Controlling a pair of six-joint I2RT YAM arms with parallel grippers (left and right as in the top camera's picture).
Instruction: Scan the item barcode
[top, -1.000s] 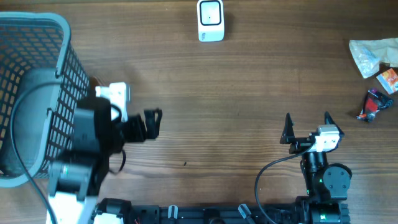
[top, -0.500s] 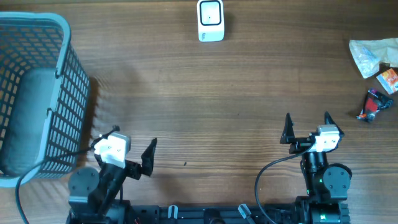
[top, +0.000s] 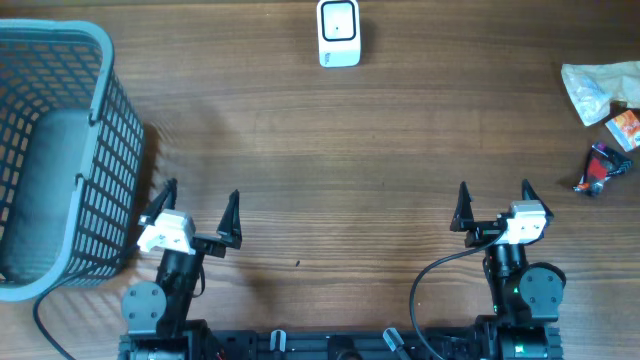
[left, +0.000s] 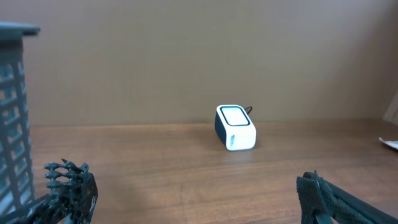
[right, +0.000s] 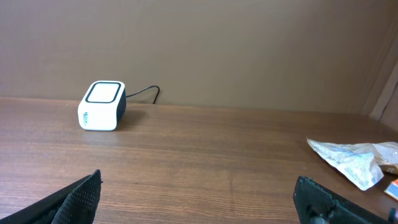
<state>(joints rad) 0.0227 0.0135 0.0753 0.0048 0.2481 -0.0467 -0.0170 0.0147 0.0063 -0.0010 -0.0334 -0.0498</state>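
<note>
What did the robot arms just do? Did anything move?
The left pincer pulled back from beside the basket toward the near edge of the table. It is open and empty, with nothing grabbed or dropped. The right pincer, the scanner, the basket and the packets stayed put.

Left arm (top: 160, 290): a second ago it was extended up alongside the grey mesh basket (top: 118, 150), overlapping its right wall and blurred by motion. It has since withdrawn to the near edge of the tabletop (top: 330, 150) and now stands clear of the basket. Left tool (top: 200, 203): previously pointing right, now turned toward the far side, fingers spread wide and nothing between them.
</note>
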